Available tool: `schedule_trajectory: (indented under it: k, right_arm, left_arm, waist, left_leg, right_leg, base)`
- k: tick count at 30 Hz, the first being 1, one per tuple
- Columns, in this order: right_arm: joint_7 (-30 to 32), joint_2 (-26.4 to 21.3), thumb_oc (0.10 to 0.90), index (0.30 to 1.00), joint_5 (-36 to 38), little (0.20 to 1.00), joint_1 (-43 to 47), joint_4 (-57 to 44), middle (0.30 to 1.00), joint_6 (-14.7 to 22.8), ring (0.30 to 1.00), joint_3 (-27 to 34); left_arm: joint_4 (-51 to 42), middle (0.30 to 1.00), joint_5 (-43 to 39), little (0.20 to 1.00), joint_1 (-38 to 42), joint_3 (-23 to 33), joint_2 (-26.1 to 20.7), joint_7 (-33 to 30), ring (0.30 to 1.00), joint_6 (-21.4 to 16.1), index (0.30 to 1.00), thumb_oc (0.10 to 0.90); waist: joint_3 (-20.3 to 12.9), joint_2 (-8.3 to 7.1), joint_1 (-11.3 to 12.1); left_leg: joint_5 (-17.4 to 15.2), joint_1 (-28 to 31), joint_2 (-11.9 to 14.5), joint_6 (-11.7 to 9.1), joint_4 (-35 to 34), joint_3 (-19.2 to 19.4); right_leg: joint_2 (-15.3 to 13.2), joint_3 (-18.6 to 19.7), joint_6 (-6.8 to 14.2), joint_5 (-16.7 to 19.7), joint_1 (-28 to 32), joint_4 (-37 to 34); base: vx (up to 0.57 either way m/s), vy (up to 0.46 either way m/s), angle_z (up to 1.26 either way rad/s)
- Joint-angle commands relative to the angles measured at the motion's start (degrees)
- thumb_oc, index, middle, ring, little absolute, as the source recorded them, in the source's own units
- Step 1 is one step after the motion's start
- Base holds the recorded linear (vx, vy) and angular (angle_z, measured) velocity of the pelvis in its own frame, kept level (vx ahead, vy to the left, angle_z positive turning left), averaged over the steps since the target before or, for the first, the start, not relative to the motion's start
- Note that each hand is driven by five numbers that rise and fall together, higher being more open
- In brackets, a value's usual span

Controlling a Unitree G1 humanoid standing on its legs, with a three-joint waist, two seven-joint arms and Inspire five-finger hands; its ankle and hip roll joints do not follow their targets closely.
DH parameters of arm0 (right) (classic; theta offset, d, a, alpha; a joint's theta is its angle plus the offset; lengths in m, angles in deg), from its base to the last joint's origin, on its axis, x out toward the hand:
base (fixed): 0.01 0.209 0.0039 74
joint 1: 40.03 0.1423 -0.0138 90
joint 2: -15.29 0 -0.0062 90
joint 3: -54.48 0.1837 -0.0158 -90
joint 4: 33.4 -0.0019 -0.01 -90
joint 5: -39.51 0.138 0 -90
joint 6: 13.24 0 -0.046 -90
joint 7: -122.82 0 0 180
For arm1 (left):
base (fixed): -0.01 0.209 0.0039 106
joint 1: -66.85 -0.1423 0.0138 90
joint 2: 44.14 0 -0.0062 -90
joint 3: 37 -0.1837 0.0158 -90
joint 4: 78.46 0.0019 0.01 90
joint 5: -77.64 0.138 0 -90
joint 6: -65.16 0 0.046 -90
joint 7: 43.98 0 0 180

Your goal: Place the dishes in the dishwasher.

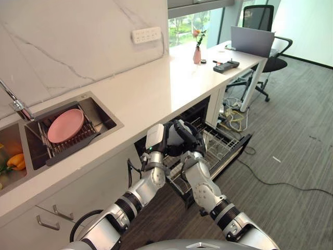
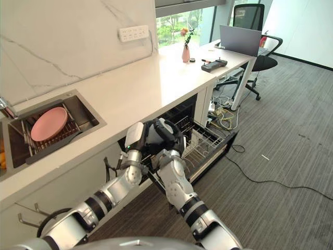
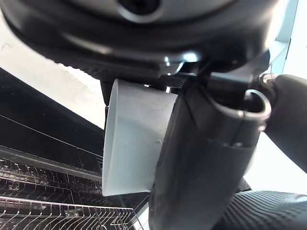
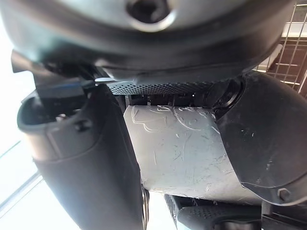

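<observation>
Hovering together over the pulled-out dishwasher rack (image 1: 221, 146), the left hand (image 1: 169, 136) and right hand (image 1: 191, 140) meet, seemingly to pass a white cup from left to right. The left still has fingers closed on it. Nearby, a round, matte pink plate (image 1: 65, 125) stands tilted in the sink rack (image 1: 78, 141), waiting.

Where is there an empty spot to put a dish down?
The white countertop is bare between the sink and the pink vase. The sink is crowded by the pink plate on its rack; both hands crowd the dishwasher rack.
</observation>
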Motion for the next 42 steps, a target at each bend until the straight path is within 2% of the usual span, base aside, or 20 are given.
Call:
schedule_trajectory:
  k: [1, 9, 11, 16, 17, 18, 20, 26, 34, 40, 42]
  right_arm:
    - [-5.0, 7.5, 0.4, 0.3, 6.6, 0.3, 10.1, -5.1, 0.3, 4.9, 0.3, 2.6]
    - [-2.0, 5.2, 0.4, 0.3, 2.2, 0.3, 9.8, -11.5, 0.3, 6.3, 0.3, 4.1]
    - [-0.1, 3.6, 0.4, 0.3, -1.9, 0.3, 9.9, -13.0, 0.3, 6.4, 0.3, 6.3]
    - [3.2, 1.0, 0.4, 0.3, -9.1, 0.3, 10.0, -13.9, 0.3, 5.8, 0.3, 10.1]
    - [7.0, -1.7, 0.4, 0.3, -18.0, 0.3, 9.9, -13.1, 0.3, 4.4, 0.3, 13.1]
    - [7.2, -1.7, 0.4, 0.3, -18.2, 0.3, 9.9, -13.2, 0.3, 4.4, 0.3, 13.1]
    - [10.6, -3.5, 0.4, 0.3, -25.2, 0.3, 9.7, -12.1, 0.3, 3.1, 0.3, 15.6]
    - [14.8, -5.8, 0.4, 0.3, -33.2, 0.3, 9.0, -10.8, 0.3, 0.5, 0.3, 22.4]
    - [14.3, -7.6, 0.4, 0.3, -36.3, 0.3, 8.6, -6.8, 0.3, -1.5, 0.3, 25.7]
    - [10.6, -8.7, 0.4, 0.3, -34.9, 0.3, 8.7, -0.2, 0.3, -4.2, 0.3, 24.6]
    - [9.4, -11.0, 0.4, 0.3, -36.6, 0.3, 10.3, 4.8, 0.3, -6.2, 0.3, 25.1]
  left_arm:
    - [-2.7, 0.3, 0.4, 0.3, 14.3, -1.7, 2.4, -1.6, 0.3, -7.8, 0.3, 0.4]
    - [-3.5, 0.3, 0.6, 0.3, 14.4, -1.8, 2.0, -1.0, 0.3, -7.5, 0.3, 0.4]
    - [-3.5, 0.9, 0.5, 0.9, 14.4, -2.0, 2.0, 0.0, 0.9, -7.9, 0.9, 0.8]
    - [-1.9, 0.9, 1.0, 0.9, 14.3, -2.6, 1.5, 2.8, 0.9, -8.4, 0.9, 0.8]
    - [-1.0, 0.9, 2.0, 0.9, 14.3, -2.1, 0.6, 3.0, 0.9, -8.7, 0.9, 0.8]
    - [-1.0, 0.9, 2.0, 0.9, 14.4, -2.1, 0.7, 3.0, 0.9, -8.7, 0.9, 0.8]
    - [-1.1, 0.9, 4.4, 0.9, 14.6, -1.9, -0.3, 2.8, 0.9, -8.7, 0.9, 0.8]
    - [-0.1, 0.9, 13.6, 0.9, 15.7, -3.4, -1.7, 7.5, 0.9, -6.8, 0.9, 0.8]
    - [-3.9, 0.9, 15.3, 0.9, 13.6, -2.3, -3.6, 11.6, 0.9, -7.5, 0.9, 0.8]
    - [-8.0, 0.9, 14.5, 0.9, 9.5, -0.2, -6.7, 14.2, 0.9, -8.1, 0.9, 0.8]
    - [-11.8, 0.9, 12.1, 0.9, 5.6, 1.1, -9.2, 16.5, 0.9, -9.4, 0.9, 0.8]
  waist:
    - [-0.5, -1.46, 1.8]
    - [-0.8, -1.42, 1.5]
    - [-0.8, -1.32, 1.2]
    - [-0.9, -1.03, 0.7]
    - [-1.0, -0.85, 0.3]
    - [-0.9, -0.84, 0.4]
    - [-1.0, -0.59, 0.2]
    - [-1.1, 0.07, -0.2]
    - [-0.7, 0.23, 0.3]
    - [-0.1, -0.02, 1.6]
    - [0.6, -0.34, 3.2]
  left_leg:
    - [-8.2, 5.3, -0.8, -1.0, 0.6, -0.3]
    - [-8.5, 5.5, -0.7, -1.0, 0.6, -0.2]
    - [-8.6, 5.6, -0.7, -0.9, 0.6, -0.2]
    - [-8.7, 5.8, -0.6, -0.9, 0.6, 0.1]
    - [-8.8, 6.0, -0.6, -0.9, 0.6, 0.2]
    - [-8.8, 6.0, -0.5, -0.9, 0.6, 0.2]
    - [-8.8, 6.2, -0.4, -0.9, 0.6, 0.2]
    - [-9.0, 6.7, -0.1, -0.8, 0.6, 0.2]
    - [-8.8, 6.6, 0.0, -0.8, 0.6, -0.3]
    - [-8.4, 5.9, 0.0, -1.0, 0.6, -1.1]
    - [-7.9, 4.9, 0.1, -1.2, 0.6, -2.0]
  right_leg:
    - [-3.0, -0.6, 3.2, -3.3, 0.2, 0.8]
    - [-3.0, -0.7, 3.2, -3.4, 0.5, 0.8]
    - [-2.9, -0.8, 3.2, -3.4, 0.5, 0.8]
    - [-2.9, -0.8, 3.2, -3.4, 0.7, 0.8]
    - [-2.8, -0.9, 3.1, -3.6, 0.9, 0.8]
    - [-2.8, -0.9, 3.1, -3.6, 0.9, 0.8]
    - [-2.7, -0.9, 3.1, -3.9, 0.9, 0.8]
    - [-2.5, -1.3, 3.2, -4.7, 1.3, 0.8]
    - [-2.6, -2.3, 3.2, -5.2, 1.6, 0.9]
    - [-2.7, -3.3, 3.1, -5.2, 1.6, 0.9]
    - [-2.7, -4.4, 3.0, -5.1, 1.6, 0.9]
  base:
    - [0.0, 0.0, 0.0]
    - [0.0, 0.0, 0.0]
    - [0.0, 0.0, 0.0]
    - [0.0, 0.0, 0.0]
    - [0.0, 0.0, 0.0]
    - [0.0, 0.0, 0.0]
    - [0.0, 0.0, 0.0]
    - [0.0, 0.001, 0.01]
    - [0.0, 0.0, 0.01]
    - [-0.01, -0.002, 0.1]
    - [-0.02, -0.006, 0.15]
